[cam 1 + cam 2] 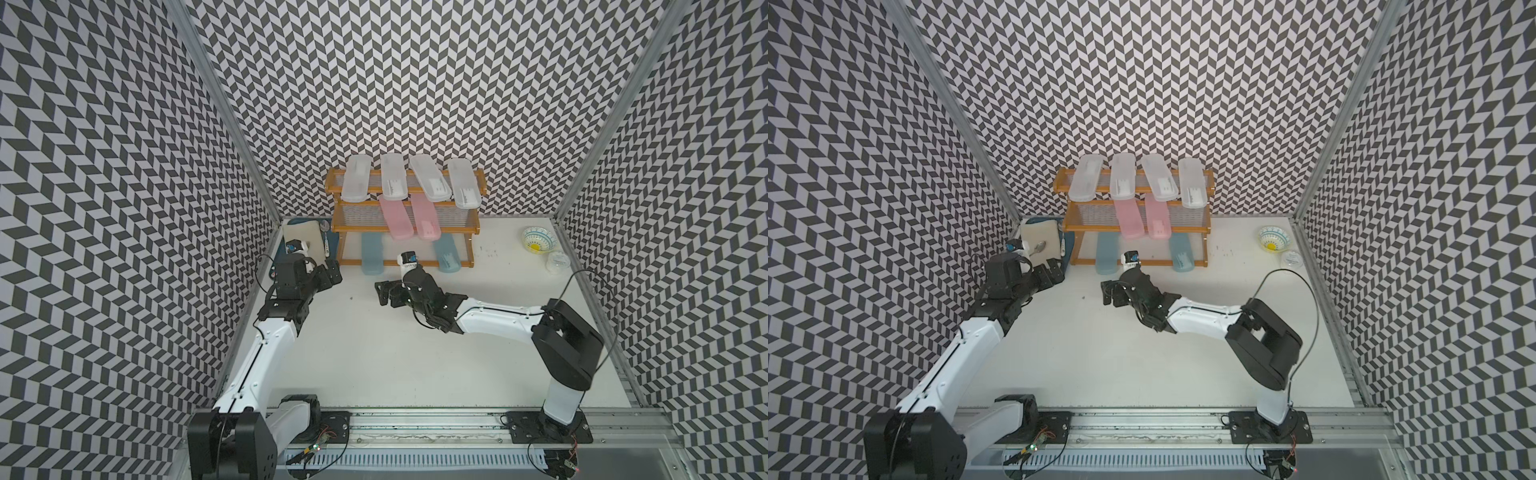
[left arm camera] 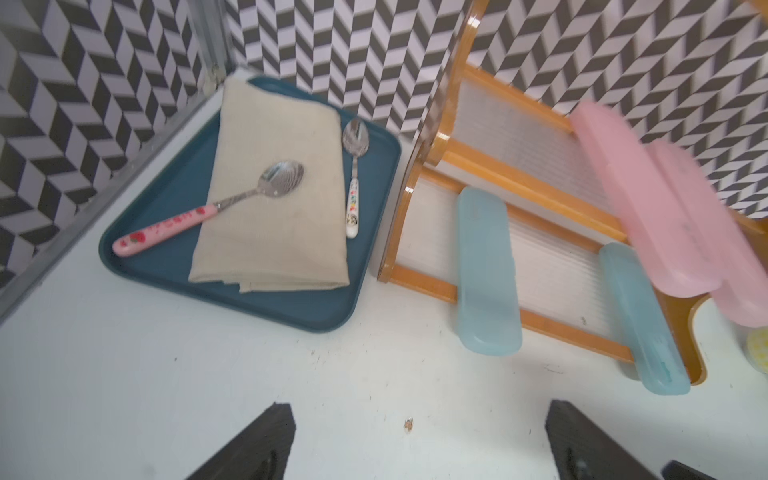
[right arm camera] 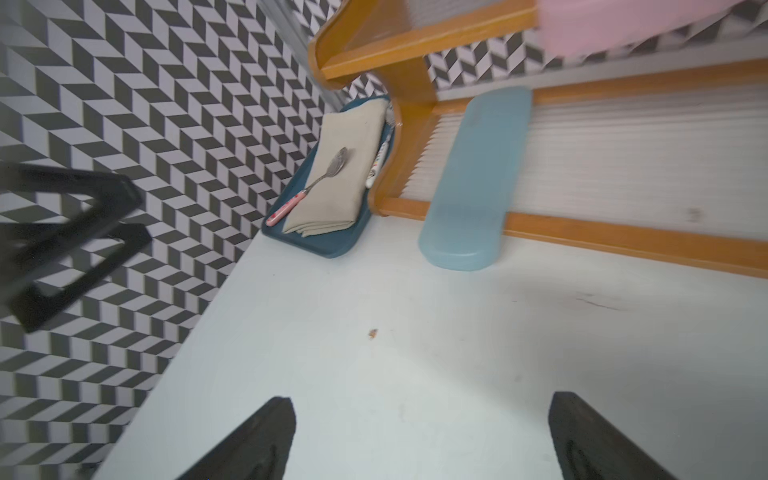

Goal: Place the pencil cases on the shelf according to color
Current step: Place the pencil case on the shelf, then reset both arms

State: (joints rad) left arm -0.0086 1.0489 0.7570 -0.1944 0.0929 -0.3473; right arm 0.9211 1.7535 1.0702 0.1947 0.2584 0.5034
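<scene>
The shelf (image 1: 357, 228) stands against the back wall. Several frosted white pencil cases (image 1: 393, 176) lean on its top tier. Two pink cases (image 1: 395, 218) (image 1: 424, 218) lie on the middle tier. Two teal ones (image 1: 371, 253) (image 1: 446, 252) rest on the bottom tier, their ends over the front rail. My left gripper (image 1: 330, 276) (image 2: 419, 405) hangs open and empty over bare table by the shelf's left foot. My right gripper (image 1: 386, 293) (image 3: 422, 397) is open and empty in front of the bottom tier, clear of the left teal case (image 3: 469, 178).
A dark blue tray (image 2: 166, 257) sits in the back left corner. It holds a folded beige cloth (image 2: 274, 199) and two spoons (image 2: 199, 216) (image 2: 353, 178). A patterned bowl (image 1: 537, 239) and a small clear cup (image 1: 557, 262) stand at the back right. Patterned walls close in three sides.
</scene>
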